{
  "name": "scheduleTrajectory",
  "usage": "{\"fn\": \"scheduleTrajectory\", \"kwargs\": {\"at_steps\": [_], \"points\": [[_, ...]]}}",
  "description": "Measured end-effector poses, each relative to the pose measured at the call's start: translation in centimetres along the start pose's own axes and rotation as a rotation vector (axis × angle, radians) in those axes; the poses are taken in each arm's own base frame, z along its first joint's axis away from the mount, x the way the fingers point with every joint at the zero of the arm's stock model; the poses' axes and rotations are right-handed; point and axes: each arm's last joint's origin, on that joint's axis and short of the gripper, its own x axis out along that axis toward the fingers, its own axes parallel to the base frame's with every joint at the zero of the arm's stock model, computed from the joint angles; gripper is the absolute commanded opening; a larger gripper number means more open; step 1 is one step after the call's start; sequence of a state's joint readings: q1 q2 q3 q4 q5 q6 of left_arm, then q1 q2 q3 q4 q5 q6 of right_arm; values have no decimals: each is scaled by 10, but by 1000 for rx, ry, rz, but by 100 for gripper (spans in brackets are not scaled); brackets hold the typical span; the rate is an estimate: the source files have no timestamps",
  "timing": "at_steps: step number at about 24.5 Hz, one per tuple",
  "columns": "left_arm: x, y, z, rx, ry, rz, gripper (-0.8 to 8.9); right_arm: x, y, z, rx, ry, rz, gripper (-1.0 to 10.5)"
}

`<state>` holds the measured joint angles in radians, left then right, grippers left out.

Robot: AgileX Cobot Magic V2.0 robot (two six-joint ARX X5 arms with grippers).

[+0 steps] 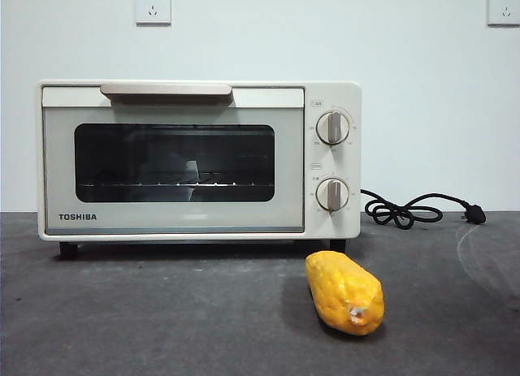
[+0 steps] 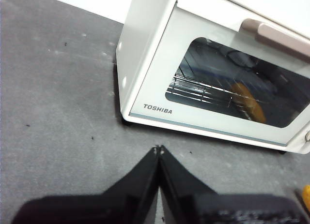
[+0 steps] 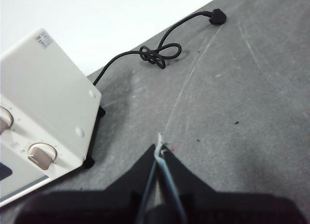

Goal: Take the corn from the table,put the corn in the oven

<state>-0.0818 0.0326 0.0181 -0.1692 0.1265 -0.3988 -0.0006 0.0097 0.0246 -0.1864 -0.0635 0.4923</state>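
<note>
Nothing has begun: the corn lies on the table just before the oven, whose door is closed. The left gripper and right gripper hover with jaws pressed together, empty. The door probably needs pulling down by its handle first, then the corn can be picked up.

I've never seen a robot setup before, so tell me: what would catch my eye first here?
Probably the bright yellow corn lying on the dark grey table, just in front of the oven's right end. Behind it stands the cream-white oven with its door closed, its black cord coiled on the table to the right. No gripper is near either one.
</note>
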Motion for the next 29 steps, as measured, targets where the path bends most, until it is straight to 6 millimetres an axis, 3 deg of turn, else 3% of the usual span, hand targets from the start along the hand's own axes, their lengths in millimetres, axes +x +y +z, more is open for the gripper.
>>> {"fn": "scheduleTrajectory", "kwargs": {"at_steps": [6,12,20,26,29], "points": [[-1,-4,0,-33,54,-130,-4,0,1,0,28,20,43,0],[-12,-19,20,-34,107,-293,-5,-4,15,6,29,113,341,-1],[-29,-37,54,-9,176,-276,-5,-13,35,28,42,320,559,1],[-31,-43,68,7,238,-262,-5,-12,54,50,11,463,637,12],[-28,-45,70,1,275,-295,-5,-9,68,62,-36,530,662,112]]}}
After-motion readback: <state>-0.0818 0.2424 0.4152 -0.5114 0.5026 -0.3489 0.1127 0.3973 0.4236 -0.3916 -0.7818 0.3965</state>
